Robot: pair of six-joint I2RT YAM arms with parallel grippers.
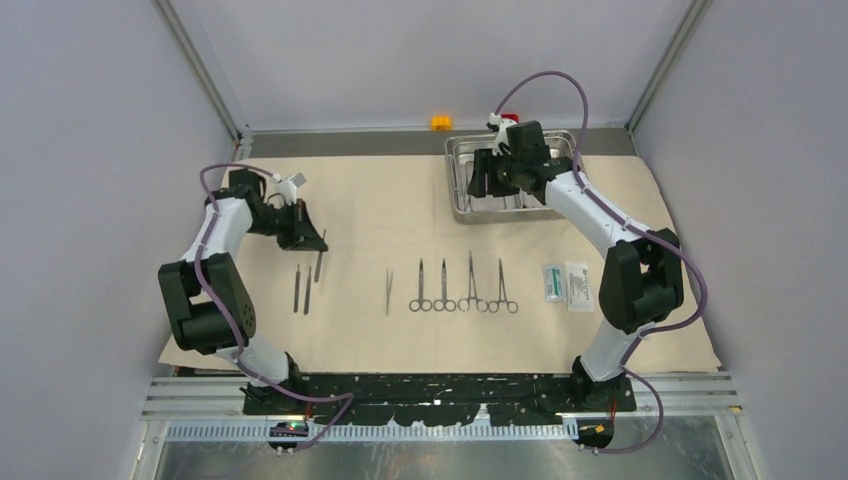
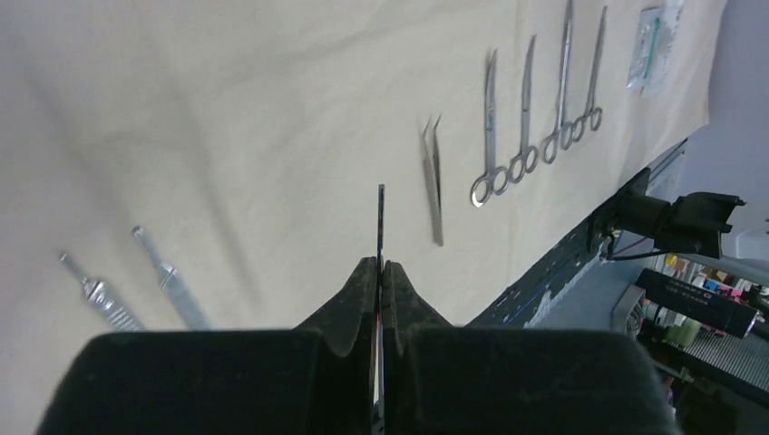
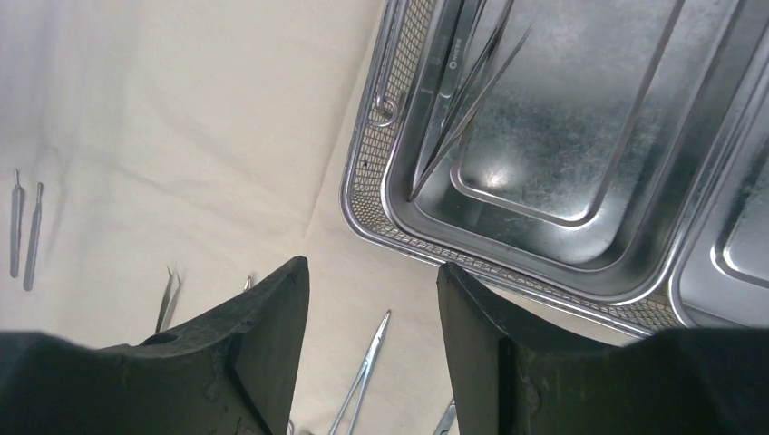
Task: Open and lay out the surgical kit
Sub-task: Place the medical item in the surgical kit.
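Note:
The beige cloth lies spread over the table. The steel tray stands at its back right. My left gripper is shut on a slim straight handle, held just above the cloth, next to two laid-out handles. Tweezers, several ring-handled clamps and two packets lie in a row. My right gripper is open and empty above the tray's near left corner. Tweezers and another slim tool remain in the tray.
A small orange block and a red block sit beyond the cloth's far edge. The cage walls stand close on both sides. The black base rail runs along the near edge.

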